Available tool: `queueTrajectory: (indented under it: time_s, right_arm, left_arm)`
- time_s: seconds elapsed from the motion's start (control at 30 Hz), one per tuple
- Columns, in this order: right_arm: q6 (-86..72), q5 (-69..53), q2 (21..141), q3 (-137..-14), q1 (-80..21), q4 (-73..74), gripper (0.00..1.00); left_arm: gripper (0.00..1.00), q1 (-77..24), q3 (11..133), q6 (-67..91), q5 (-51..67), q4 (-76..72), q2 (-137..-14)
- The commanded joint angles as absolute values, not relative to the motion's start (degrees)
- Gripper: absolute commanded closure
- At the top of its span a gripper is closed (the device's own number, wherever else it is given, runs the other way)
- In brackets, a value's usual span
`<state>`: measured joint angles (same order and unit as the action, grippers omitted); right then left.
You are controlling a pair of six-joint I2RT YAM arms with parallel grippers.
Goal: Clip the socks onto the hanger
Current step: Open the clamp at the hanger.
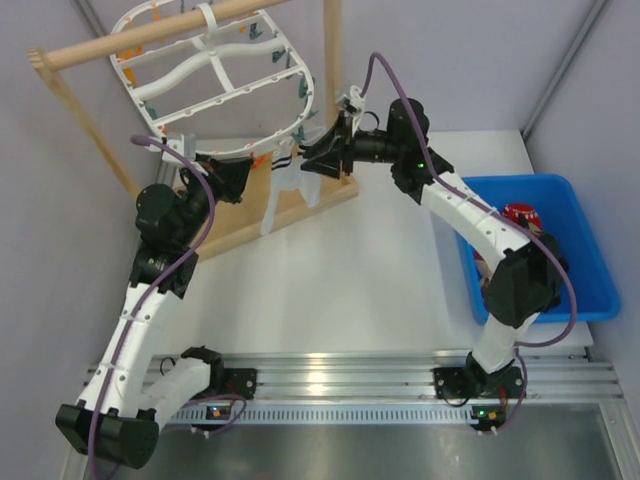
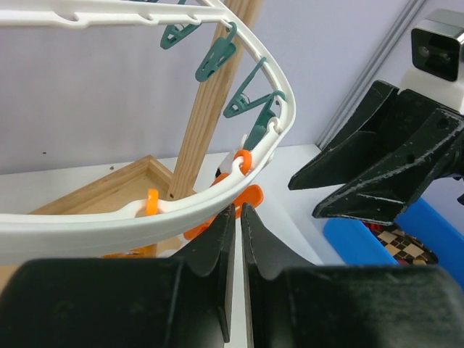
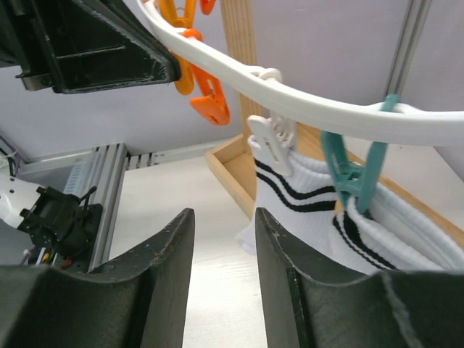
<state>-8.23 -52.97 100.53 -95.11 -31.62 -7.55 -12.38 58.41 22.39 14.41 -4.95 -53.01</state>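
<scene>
The white oval hanger (image 1: 305, 95) hangs from a wooden pole, its rim lined with teal and orange clips. White socks (image 1: 285, 188) with dark cuff bands hang from the near rim (image 3: 326, 109); one sock (image 3: 290, 192) is held by a white clip (image 3: 272, 141), another (image 3: 406, 239) by a teal clip (image 3: 348, 174). My right gripper (image 3: 225, 217) stands open and empty just right of them. My left gripper (image 2: 237, 210) is shut on nothing, its tips right under the rim (image 2: 145, 221) by an orange clip (image 2: 257, 196). More socks, one red (image 1: 520, 215) and one argyle (image 2: 402, 243), lie in the bin.
A blue bin (image 1: 575, 295) sits at the right of the table. The wooden rack's pole (image 1: 150, 35), upright (image 2: 210, 109) and tray base (image 1: 300, 210) surround the hanger. The two grippers (image 1: 243, 172) (image 1: 308, 158) face each other closely under the rim.
</scene>
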Motion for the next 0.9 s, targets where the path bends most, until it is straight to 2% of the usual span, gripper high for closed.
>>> queueTrajectory:
  time_s: [0.0,0.2,0.3,0.4,0.47,0.6,0.87]
  right_arm:
    - [-8.6,-55.7,95.1,-93.0,-32.3,-14.2,0.61]
    - [-6.6,-52.6,93.1,-87.6,-36.4,-21.6,0.47]
    - [-4.0,-48.2,92.5,-83.2,-39.4,-25.7,0.45]
    - [-4.0,-42.9,93.2,-78.0,-41.5,-35.1,0.43]
    - [-3.8,-40.7,93.9,-75.7,-42.4,-43.8,0.36]
    - [-3.9,-32.1,97.3,-74.7,-45.3,-51.3,0.36]
    - [-4.9,-25.8,104.1,-78.5,-46.1,-58.1,0.39]
  left_arm:
    - [0.88,-12.5,60.7,22.6,14.5,-5.9,-52.7]
    - [0.88,-12.5,61.3,22.9,14.8,-6.0,-53.7]
    - [0.88,-12.5,61.8,23.0,14.9,-6.0,-54.2]
    - [0.88,-12.5,62.4,23.3,15.1,-5.8,-54.8]
    - [0.88,-12.5,62.8,23.4,15.1,-5.7,-54.9]
    - [0.87,-12.5,63.2,22.8,14.5,-5.1,-54.9]
    - [0.87,-12.5,64.4,22.1,14.5,-3.6,-55.0]
